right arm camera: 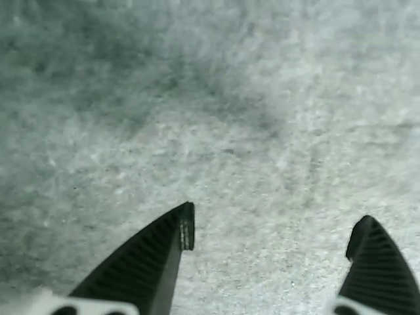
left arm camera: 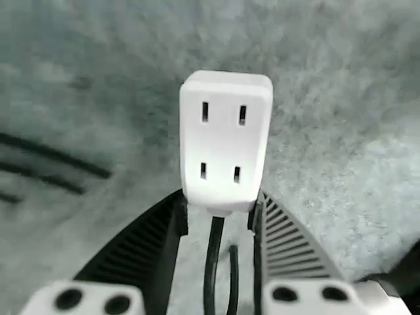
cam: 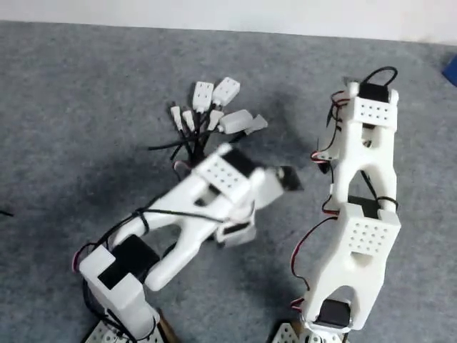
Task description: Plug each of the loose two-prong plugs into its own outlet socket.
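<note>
Left gripper [left arm camera: 218, 210] grips the outlet block [left arm camera: 225, 138] between its fingers; right gripper [right arm camera: 272, 239], spread empty, likely must fetch a plug [cam: 188, 118] next

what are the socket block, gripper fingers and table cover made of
Socket block: smooth white moulded plastic by the look, with a faint sheen and rounded corners. Fingers: black with fine ribs, probably printed plastic. Table cover: grey, mottled and fuzzy, likely felt or carpet.
</note>
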`<state>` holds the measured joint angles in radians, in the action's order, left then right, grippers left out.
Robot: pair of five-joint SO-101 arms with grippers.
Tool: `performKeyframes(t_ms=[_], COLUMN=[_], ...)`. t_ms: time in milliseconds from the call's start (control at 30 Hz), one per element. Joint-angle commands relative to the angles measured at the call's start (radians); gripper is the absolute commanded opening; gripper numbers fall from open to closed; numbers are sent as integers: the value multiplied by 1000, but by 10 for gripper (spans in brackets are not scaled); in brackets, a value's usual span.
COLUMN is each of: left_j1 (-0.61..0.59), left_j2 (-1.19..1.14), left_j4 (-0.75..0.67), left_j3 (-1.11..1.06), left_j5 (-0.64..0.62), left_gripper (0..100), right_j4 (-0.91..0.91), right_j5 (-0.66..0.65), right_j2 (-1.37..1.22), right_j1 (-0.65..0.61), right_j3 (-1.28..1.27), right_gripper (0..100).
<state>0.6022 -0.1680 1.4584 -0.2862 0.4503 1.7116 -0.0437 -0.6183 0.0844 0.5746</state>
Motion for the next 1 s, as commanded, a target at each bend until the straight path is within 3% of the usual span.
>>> performKeyframes(t_ms=[0,167,500,633,733,967], left_j1=[25,25,79,147,154,150], left_j2=[-44,-245,-753,-926,-903,-704], left_j4=[-138,-147,255,316,318,316], left_j3=[-93,65,901,1121,1118,792], left_j5=[40,54,51,28,-5,41], left_gripper=[5,5,5,5,5,6], right_j4=[15,13,12,8,10,-5], right_j5=[14,14,9,8,0,-37], right_j2=[64,64,64,64,64,64], right_j1=[-16,-18,-16,-15,-8,58], right_j3=[4,4,4,4,4,5], right_gripper=[361,361,361,361,361,361])
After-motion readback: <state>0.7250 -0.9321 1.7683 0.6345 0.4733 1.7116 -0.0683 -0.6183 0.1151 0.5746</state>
